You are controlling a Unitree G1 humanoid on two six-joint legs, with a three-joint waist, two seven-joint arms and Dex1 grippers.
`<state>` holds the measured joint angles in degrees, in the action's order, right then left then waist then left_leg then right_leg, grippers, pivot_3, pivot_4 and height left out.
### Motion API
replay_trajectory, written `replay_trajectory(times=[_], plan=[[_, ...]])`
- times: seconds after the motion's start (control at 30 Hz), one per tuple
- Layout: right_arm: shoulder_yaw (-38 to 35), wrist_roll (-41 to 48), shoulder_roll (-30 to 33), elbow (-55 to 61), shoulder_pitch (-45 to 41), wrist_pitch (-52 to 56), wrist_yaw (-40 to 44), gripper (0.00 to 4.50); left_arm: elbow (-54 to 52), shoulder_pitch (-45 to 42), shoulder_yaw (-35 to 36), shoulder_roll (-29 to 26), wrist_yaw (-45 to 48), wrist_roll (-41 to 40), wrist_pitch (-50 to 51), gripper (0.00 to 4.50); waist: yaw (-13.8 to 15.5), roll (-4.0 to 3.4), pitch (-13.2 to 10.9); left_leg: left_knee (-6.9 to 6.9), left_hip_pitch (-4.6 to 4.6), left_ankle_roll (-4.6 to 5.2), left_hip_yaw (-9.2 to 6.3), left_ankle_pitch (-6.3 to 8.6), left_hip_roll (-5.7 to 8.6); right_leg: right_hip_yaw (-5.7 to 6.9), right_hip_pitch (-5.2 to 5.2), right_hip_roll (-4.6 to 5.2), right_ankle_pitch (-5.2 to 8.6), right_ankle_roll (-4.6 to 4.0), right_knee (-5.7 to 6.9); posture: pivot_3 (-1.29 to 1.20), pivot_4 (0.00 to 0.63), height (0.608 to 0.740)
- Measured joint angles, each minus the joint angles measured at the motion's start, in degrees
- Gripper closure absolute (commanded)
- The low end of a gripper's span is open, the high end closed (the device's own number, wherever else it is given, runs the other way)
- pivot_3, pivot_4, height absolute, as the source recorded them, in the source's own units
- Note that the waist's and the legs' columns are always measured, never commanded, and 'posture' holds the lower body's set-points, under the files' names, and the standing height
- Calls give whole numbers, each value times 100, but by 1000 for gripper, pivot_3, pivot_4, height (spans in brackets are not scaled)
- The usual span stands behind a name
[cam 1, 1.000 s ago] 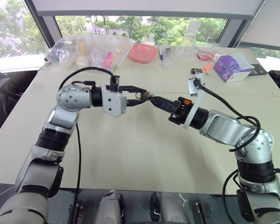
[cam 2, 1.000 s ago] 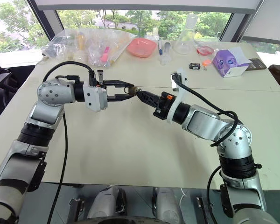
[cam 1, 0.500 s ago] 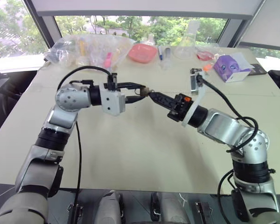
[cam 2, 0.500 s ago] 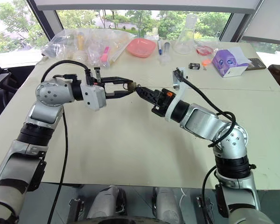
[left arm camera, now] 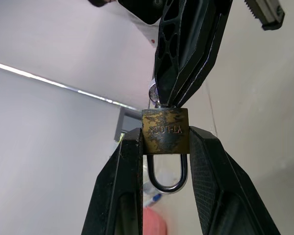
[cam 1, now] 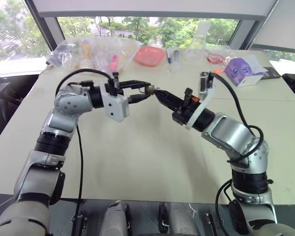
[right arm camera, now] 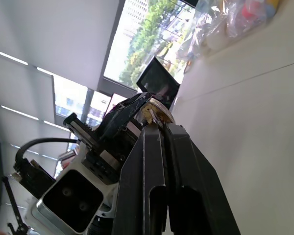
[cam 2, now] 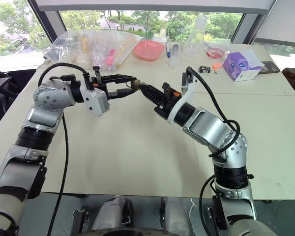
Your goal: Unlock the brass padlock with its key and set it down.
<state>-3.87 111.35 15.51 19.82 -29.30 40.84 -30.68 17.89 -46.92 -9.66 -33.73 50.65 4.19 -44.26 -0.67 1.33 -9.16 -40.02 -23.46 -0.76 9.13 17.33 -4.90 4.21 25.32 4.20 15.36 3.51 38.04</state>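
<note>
Above a pale beige table [cam 1: 137, 162]: small tarnished brass padlock [left arm camera: 165, 129], squarish, silvery U-shackle closed, clamped in the left gripper [left arm camera: 165, 147]; tiny silvery key [left arm camera: 153, 93] at its base, pinched by the closed right gripper [cam 1: 158, 94].

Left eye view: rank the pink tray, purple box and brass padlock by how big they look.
1. Pink tray and purple box: look alike, so no ranking.
2. Brass padlock, clearly smallest though nearer the camera.
</note>
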Motion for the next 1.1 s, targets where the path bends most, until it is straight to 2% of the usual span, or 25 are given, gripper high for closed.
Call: replay_trajectory(times=[0.37,0.67,0.77,0.8,0.83,0.9,0.93,1.1], plan=[[-349,137,-736,-2,-114,9,-707,4462,311,-130,0,-85,-627,521,-625,3788,-1,0,0,0,0,0,0,0,0,0,0,0,0,0,1,0,150,740],[-545,169,-1096,-44,-265,56,-1069,4462,487,-234,-20,-204,-1236,1039,-1023,3788,-5,0,0,1,0,0,0,0,0,0,0,0,0,0,1,0,150,740],[-546,177,-1080,-44,-264,83,-1107,4462,511,-236,-56,-222,-1258,1043,-1038,3788,-8,0,0,1,0,0,0,0,0,0,0,1,0,0,1,0,150,740],[-517,131,-861,-37,-260,207,-1008,4462,501,-237,-107,-211,-1182,916,-972,3788,1,-1,0,1,-1,0,0,0,1,0,-1,2,0,0,0,0,150,740],[-415,2,-310,3,-258,454,-747,4462,433,-221,-232,-193,-943,623,-731,3788,33,-3,-2,0,-2,2,0,1,6,1,-2,13,0,0,0,0,150,740],[-343,-380,452,134,-256,784,-183,3930,345,-178,-410,-141,-420,63,-180,3788,22,-2,-1,-2,-3,10,0,5,8,1,-2,19,0,1,-3,0,150,740],[-362,-523,640,146,-257,816,33,3568,341,-178,-466,-149,-235,-77,6,3788,3,-3,-1,-2,-2,12,0,7,11,0,-2,20,-1,3,-3,0,150,740],[-246,-1294,1316,290,-167,1052,1136,1135,264,-177,-529,-168,307,-376,375,3788,-32,-4,-2,5,2,8,1,5,1,1,3,1,-2,6,-2,0,150,740]])
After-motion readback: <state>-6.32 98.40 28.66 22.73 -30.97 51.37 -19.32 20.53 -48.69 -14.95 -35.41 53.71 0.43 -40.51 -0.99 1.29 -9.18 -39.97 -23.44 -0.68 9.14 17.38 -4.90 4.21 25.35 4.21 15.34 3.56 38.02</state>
